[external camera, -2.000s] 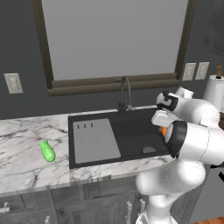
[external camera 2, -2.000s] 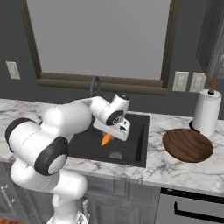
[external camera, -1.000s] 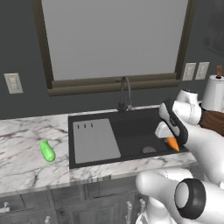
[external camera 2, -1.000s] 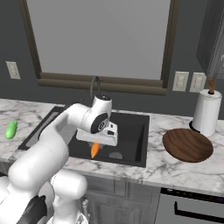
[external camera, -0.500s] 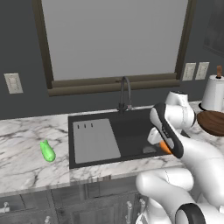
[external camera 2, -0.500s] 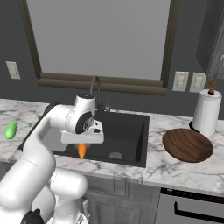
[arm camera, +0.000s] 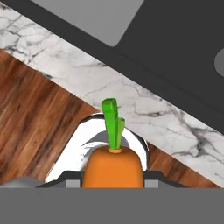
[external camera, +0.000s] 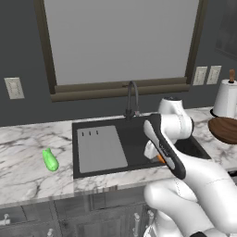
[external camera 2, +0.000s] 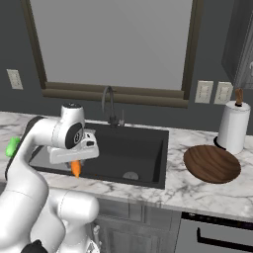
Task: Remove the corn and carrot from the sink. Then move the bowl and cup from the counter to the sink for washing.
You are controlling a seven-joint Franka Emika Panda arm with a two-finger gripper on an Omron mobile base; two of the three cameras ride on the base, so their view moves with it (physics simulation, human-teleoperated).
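Observation:
My gripper (external camera 2: 75,163) is shut on the small orange carrot (external camera 2: 75,169), which hangs over the front left rim of the black sink (external camera 2: 133,143). In the hand view the carrot (arm camera: 113,168), with its green top, sits between the jaws above the marble counter (arm camera: 144,109) strip. From the left base view the carrot (external camera: 160,158) peeks out beside the gripper (external camera: 158,156). The green corn (external camera: 50,159) lies on the counter left of the sink (external camera: 134,136). The brown wooden bowl (external camera 2: 212,163) rests on the counter to the sink's right. The cup is out of view.
A dark curved faucet (external camera: 133,98) stands behind the basin, and a grey drainboard (external camera: 101,148) fills its left part. A paper towel roll (external camera 2: 231,126) stands behind the bowl. Wooden floor (arm camera: 30,118) lies below the counter's front edge.
The arm has swung left with the carrot, from over the right part of the basin to its front left rim. Corn and bowl have stayed put.

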